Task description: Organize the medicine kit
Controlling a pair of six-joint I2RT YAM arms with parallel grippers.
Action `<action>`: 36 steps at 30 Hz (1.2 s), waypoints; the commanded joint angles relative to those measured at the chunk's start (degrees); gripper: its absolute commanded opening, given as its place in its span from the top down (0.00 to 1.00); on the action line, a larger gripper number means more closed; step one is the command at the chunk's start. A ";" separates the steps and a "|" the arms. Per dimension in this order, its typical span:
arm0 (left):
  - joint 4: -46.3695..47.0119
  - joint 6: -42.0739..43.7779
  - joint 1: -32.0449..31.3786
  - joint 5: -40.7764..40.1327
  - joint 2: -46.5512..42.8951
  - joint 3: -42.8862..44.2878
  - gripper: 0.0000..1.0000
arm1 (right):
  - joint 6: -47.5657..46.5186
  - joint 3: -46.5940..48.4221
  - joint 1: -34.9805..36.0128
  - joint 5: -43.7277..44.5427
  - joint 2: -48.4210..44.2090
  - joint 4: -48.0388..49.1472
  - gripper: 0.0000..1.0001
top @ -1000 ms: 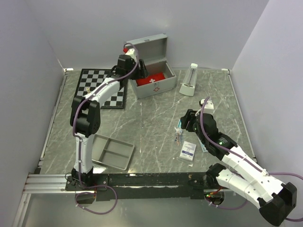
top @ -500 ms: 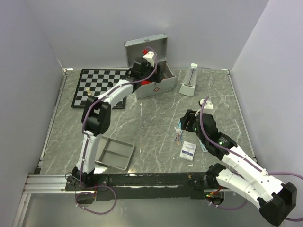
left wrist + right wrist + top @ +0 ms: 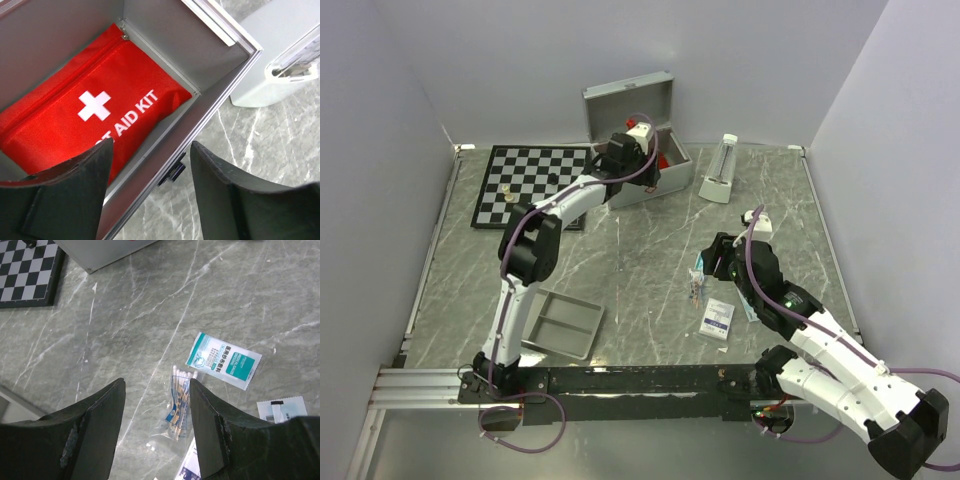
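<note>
Pose check: left arm was stretched far forward and to the right of its base, elbow up, wrist pitched down. The left gripper had its fingers spread with nothing clamped. The right arm was folded low, reaching forward-left. The right gripper pointed forward-left and partly down, fingers apart, also empty.

A robot lab test cell: plain pale walls box in a marble-look table, and a metal rail at its near edge carries the left arm and right arm.
</note>
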 commanded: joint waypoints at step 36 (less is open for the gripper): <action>7.77 2.02 -8.54 7.07 -43.60 -48.73 0.55 | -1.80 3.36 -0.02 -4.22 -4.27 -1.84 0.39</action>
